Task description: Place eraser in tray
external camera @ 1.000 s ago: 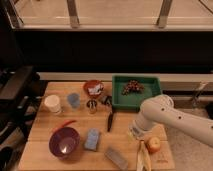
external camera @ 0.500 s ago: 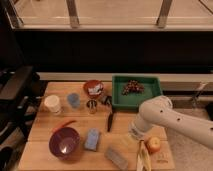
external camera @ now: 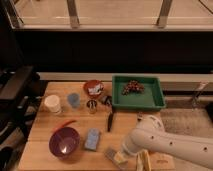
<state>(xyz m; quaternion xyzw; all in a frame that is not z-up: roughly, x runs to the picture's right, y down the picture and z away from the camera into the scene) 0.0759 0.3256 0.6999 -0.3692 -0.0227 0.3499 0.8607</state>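
Across the pale wooden surface (external camera: 45,135), toward the back right corner: a green rectangular plastic tray (external camera: 150,103) with raised rim. Reaching in from the front right corner, a white robot arm (external camera: 165,142), ending in the pincer (external camera: 123,150) low over the front edge. Impossible to tell how far open, or whether gripping anything. Right beside the pincer, on its left, at the front edge: a small flat greyish-black eraser block (external camera: 111,154), well apart from the tray.

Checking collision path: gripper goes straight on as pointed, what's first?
Likely the small flat dark-grey rectangular eraser: the gripper, low near the wooden table's front edge, points down-left and the eraser lies at its tip. Depth unclear; they may already touch.
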